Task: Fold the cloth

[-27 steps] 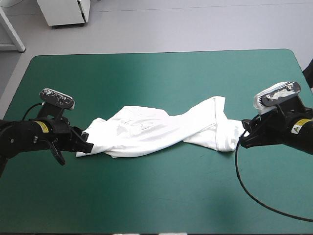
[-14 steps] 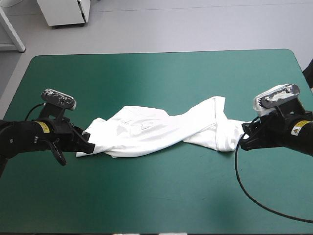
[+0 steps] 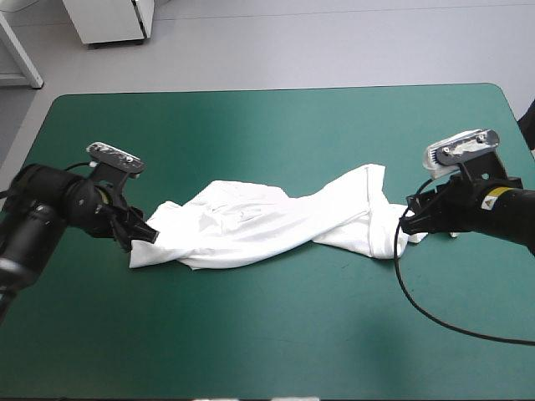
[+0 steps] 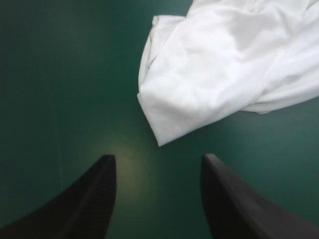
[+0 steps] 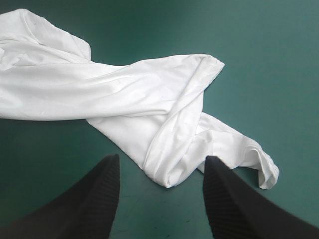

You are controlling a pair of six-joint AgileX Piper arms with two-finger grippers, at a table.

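The white T-shirt point(image 3: 259, 224) lies crumpled and twisted lengthwise across the middle of the teal-green table. My left gripper point(image 3: 144, 235) hovers at its left end. In the left wrist view this gripper point(image 4: 157, 164) is open, and a corner of the T-shirt point(image 4: 209, 79) lies just ahead of the fingertips, not between them. My right gripper point(image 3: 407, 224) is at the shirt's right end. In its own view the right gripper point(image 5: 162, 162) is open, with a rolled fold of the T-shirt point(image 5: 124, 89) reaching in between its fingers.
Bare teal-green cover point(image 3: 276, 334) stretches in front of the shirt and behind it toward the far edge point(image 3: 276, 90). A white cabinet point(image 3: 109, 21) stands on the floor beyond the table.
The left arm has swung and lowered its gripper, shifting slightly away from the shirt's left corner. The right gripper has barely moved, still over the shirt's right end. The shirt lies as before.
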